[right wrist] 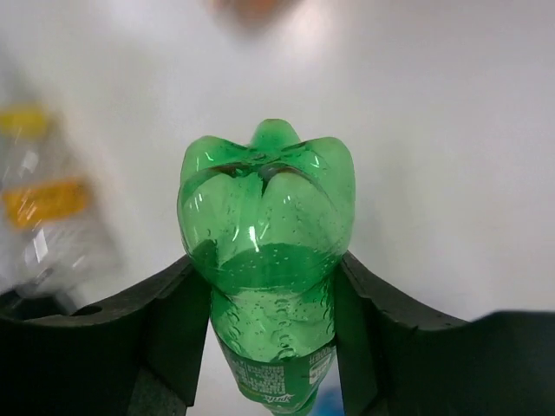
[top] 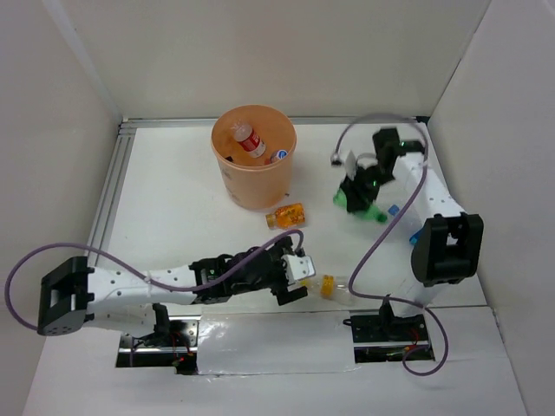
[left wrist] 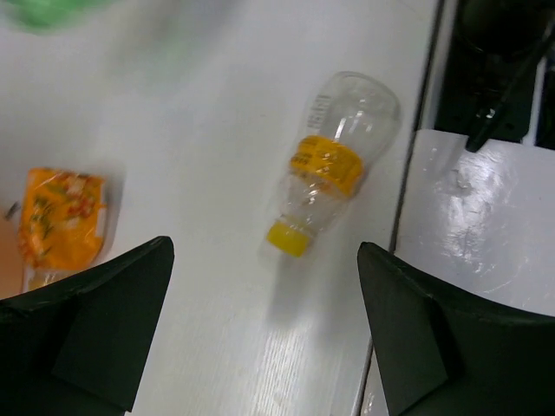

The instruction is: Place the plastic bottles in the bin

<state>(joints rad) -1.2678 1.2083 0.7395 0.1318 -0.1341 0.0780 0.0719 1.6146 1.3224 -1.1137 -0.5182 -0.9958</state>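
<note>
- The right tool (top: pixel 359 194) is clamped on the green plastic bottle (right wrist: pixel 264 251). Its dark pads press the waist from both sides, and the lobed base points toward the wrist camera.
- I judge the step in hand to be carrying this bottle to the round peach-orange plastic bin (top: pixel 256 186), which stands to the left of the tool on the white surface (top: pixel 173 199).
- To do it well, travel high enough to clear the rim and let go only once the bottle is over the opening. A clear red-labelled bottle (top: pixel 247 139) already leans in the far part of the bin, so the nearer part is the better place to drop.
- The right arm rises from its base, bends at a raised elbow and folds back, so the tool hangs at the far right, apart from the bin.
- The left tool (left wrist: pixel 264 347) is spread wide and holds nothing. The clear yellow-labelled plastic bottle (left wrist: pixel 334 165) lies on its side just ahead of it, with the cap towards the fingers.
- The short orange plastic bottle (top: pixel 286 215) lies near the foot of the bin.
- The left arm stretches low across the near surface, reaching rightward.
</note>
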